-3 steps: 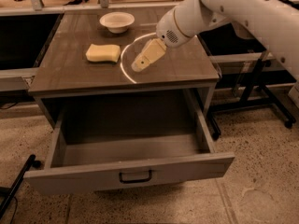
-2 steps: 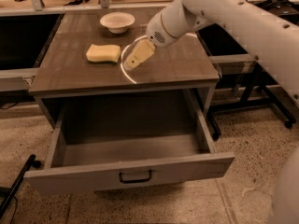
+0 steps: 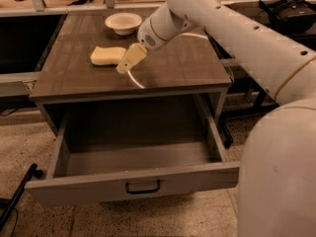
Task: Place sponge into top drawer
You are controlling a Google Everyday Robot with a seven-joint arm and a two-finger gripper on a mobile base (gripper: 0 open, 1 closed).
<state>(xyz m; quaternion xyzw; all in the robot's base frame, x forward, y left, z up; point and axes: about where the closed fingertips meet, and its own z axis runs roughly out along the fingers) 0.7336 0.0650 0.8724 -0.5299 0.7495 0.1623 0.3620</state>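
Note:
The pale yellow sponge (image 3: 107, 56) lies flat on the brown tabletop (image 3: 177, 68), left of centre. My gripper (image 3: 129, 60) hangs just above the tabletop, right beside the sponge's right end, pointing down and to the left. It holds nothing that I can see. The white arm reaches in from the right. The top drawer (image 3: 89, 187) is pulled out wide below the tabletop, with its dark handle (image 3: 142, 186) at the centre of the front panel. Nothing shows on the drawer's floor.
A round white bowl (image 3: 123, 22) stands at the back of the tabletop behind the sponge. Dark desks and cables stand to the left and right. A black bar (image 3: 17, 194) lies on the speckled floor at the lower left.
My gripper has moved left across the tabletop, from right of centre to right beside the sponge. The sponge, bowl and drawer have not moved.

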